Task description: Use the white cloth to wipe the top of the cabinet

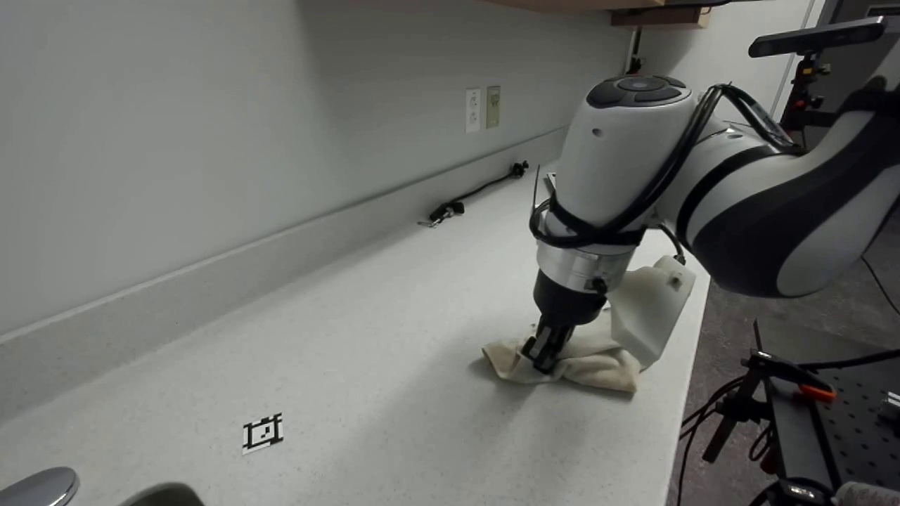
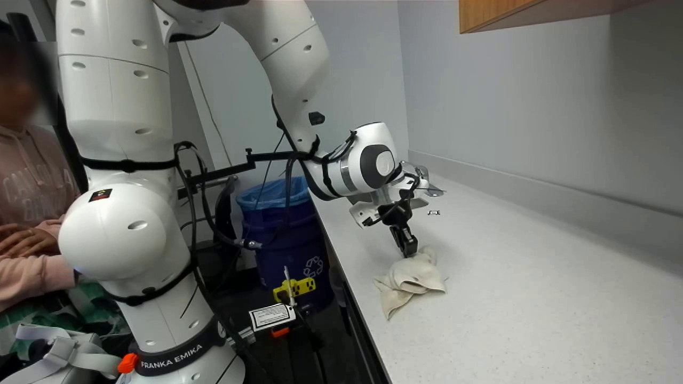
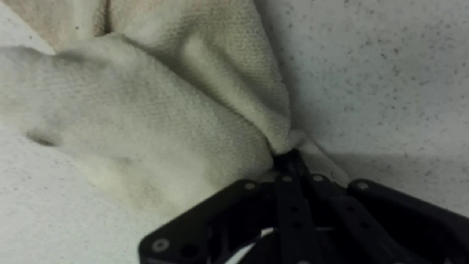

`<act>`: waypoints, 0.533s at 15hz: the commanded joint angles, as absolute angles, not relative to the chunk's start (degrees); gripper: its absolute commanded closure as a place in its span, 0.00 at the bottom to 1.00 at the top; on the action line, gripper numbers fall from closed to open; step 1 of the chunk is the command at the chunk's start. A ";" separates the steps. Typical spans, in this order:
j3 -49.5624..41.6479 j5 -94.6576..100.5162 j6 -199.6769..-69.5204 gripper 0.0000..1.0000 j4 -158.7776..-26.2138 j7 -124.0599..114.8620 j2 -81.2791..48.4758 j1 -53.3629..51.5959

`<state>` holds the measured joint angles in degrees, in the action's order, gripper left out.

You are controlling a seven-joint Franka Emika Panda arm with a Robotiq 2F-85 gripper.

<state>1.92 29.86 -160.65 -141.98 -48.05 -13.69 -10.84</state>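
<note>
Black two-fingered gripper [image 3: 289, 161], tilted, tips down low; fingers drawn together, pinching a fold of the crumpled off-white fabric cloth [image 1: 598, 369]. Cloth lies under and around the fingertips; in the wrist view its bulk fans to the upper left, a small flap showing at right. Rests on the pale speckled worktop [image 1: 394, 302], near the open edge. Well apart, same surface: flat black-and-white square marker [image 1: 263, 433]. Beyond the edge, in an exterior view: dark blue bin [image 2: 296, 240].
</note>
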 commanded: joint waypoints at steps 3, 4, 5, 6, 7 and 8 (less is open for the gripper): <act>-1.24 32.25 -161.69 1.00 -148.64 -51.91 -8.21 -11.11; -1.65 32.80 -161.30 1.00 -148.61 -52.46 -7.65 -11.38; -2.00 33.49 -160.91 1.00 -148.54 -53.01 -7.08 -11.61; -2.09 34.20 -160.60 1.00 -148.44 -53.18 -6.28 -11.67; -2.01 34.68 -160.44 1.00 -148.40 -53.27 -5.67 -11.57; -1.56 34.02 -160.37 1.00 -148.52 -52.29 -4.84 -11.24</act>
